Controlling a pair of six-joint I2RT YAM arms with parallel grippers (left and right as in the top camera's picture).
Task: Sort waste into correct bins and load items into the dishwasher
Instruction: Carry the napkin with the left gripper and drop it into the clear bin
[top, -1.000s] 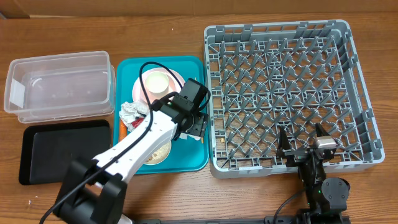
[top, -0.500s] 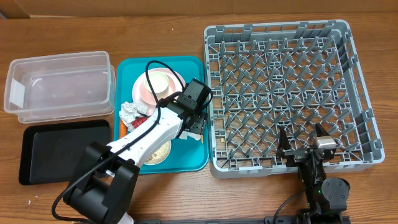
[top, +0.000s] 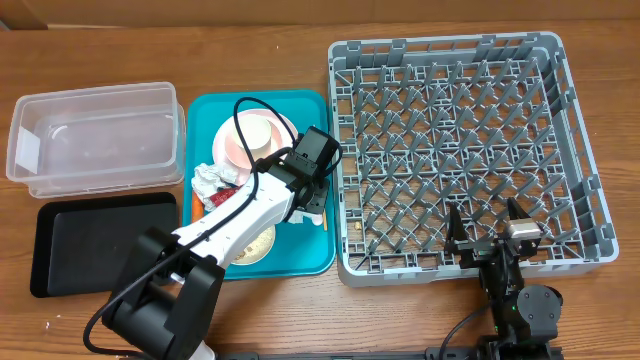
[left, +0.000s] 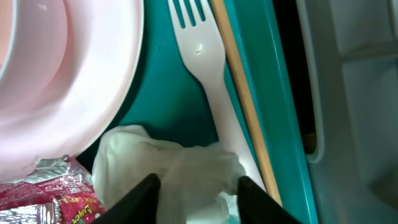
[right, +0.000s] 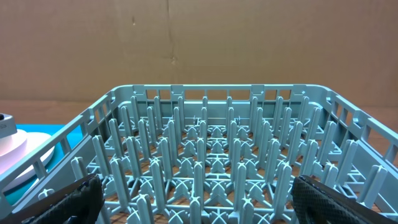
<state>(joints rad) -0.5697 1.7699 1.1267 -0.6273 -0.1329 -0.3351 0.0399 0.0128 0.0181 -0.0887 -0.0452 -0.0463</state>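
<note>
My left gripper (left: 198, 182) is low over the right side of the teal tray (left: 168, 93), its jaws closed in on a crumpled white napkin (left: 180, 163) that fills the gap between them. Beside the napkin lie a white plastic fork (left: 208, 68) and a wooden chopstick (left: 242, 93), with the pink plate (left: 62, 81) and the red wrapper (left: 50, 196) to the left. From overhead the left gripper (top: 312, 203) sits next to the grey dish rack (top: 465, 150). My right gripper (top: 490, 228) hangs open over the rack's near edge with nothing in it (right: 199, 199).
A clear tub (top: 95, 135) and a black tray (top: 100, 240) stand left of the teal tray. On the teal tray are also a second napkin (top: 210, 180), a cup on the plate (top: 255, 132), an orange carrot (top: 196, 208) and a bowl with rice (top: 255, 245).
My left gripper shifted slightly toward the rack and its jaws have narrowed onto the napkin. The right arm has not moved.
</note>
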